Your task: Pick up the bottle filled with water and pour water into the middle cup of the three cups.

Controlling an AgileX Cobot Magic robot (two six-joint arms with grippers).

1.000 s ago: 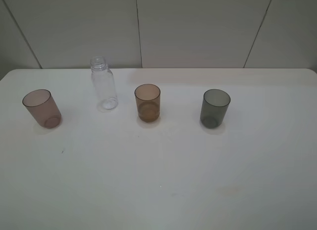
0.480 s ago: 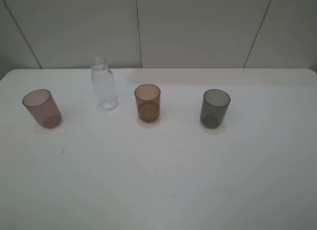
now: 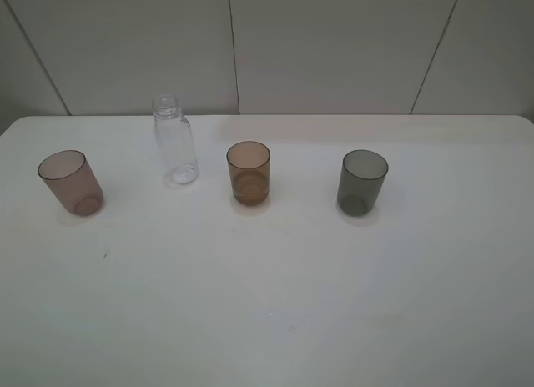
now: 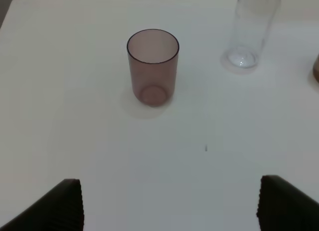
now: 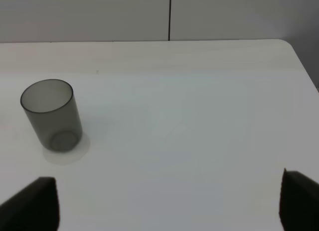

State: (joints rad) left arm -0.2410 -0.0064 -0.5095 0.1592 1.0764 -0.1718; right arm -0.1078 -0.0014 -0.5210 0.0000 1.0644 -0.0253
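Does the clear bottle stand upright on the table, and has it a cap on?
The bottle stands upright on the table, its base flat between the pink cup and the amber cup. No cap: the threaded neck is bare.

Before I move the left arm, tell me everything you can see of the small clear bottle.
The small clear colourless plastic bottle stands upright on the white table, capless, with a threaded neck and rounded shoulders. It sits between the pinkish-mauve tumbler and the amber-brown tumbler, set slightly farther back. Nothing touches it. Its water level cannot be made out.
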